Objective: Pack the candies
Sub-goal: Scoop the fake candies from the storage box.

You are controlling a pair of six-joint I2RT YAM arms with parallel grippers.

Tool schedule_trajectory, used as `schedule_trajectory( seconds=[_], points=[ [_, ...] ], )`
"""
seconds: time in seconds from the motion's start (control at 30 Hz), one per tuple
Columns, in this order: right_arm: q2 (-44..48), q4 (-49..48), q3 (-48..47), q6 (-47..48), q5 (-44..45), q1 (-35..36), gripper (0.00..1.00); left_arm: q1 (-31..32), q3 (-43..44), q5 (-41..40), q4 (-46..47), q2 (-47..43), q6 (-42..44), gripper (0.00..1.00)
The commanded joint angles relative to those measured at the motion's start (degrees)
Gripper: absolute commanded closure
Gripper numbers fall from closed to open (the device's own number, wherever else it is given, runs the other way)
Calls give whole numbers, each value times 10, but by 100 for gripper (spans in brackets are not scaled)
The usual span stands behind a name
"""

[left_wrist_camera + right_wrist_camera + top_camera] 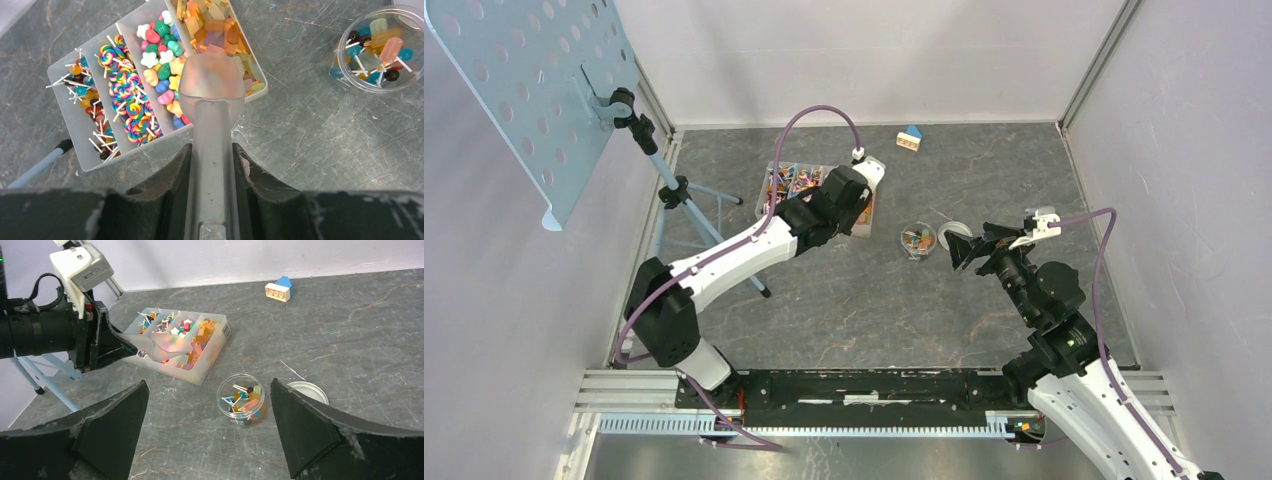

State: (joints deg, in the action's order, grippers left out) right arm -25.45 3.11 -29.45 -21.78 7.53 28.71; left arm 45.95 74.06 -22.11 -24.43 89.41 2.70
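Scoop [211,82] in clenched left tool [212,152], clear only from wrist views; right tool [208,385] released.

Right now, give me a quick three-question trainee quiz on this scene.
1. True or false: the left claw is shut on the scoop.
2. The jar's lid is: A) screwed on, B) on the table beside it, C) out of sight.
3. Fill in: the right claw stands ___.
Key: 1 true; 2 B; 3 open.
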Motion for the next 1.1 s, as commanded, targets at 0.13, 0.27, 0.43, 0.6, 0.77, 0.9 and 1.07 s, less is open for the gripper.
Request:
schedule_trajectory(
  seconds=[0.13,0.27,0.43,0.6,0.77,0.9,1.07],
  points=[
    [4,-15,-10,-1,-2,-1,2,-23,73,22,-39,50,-70,98],
    [2,-15,-9,-1,-3,-2,2,-29,90,32,-51,74,-85,98],
    [-1,-18,-7,1,-3,-1,2,-44,113,53,-69,103,-100,98],
    [-2,-18,-5,0,-5,-2,2,-52,133,58,-78,129,-100,98],
    [-3,-24,0,-1,-4,-1,2,-59,130,65,-73,143,-107,98],
    [-5,-24,-2,-1,-6,-1,2,-60,98,66,-38,132,-107,98],
    [-6,-27,2,-2,-7,-2,2,-60,49,49,4,111,-113,98]
  ],
)
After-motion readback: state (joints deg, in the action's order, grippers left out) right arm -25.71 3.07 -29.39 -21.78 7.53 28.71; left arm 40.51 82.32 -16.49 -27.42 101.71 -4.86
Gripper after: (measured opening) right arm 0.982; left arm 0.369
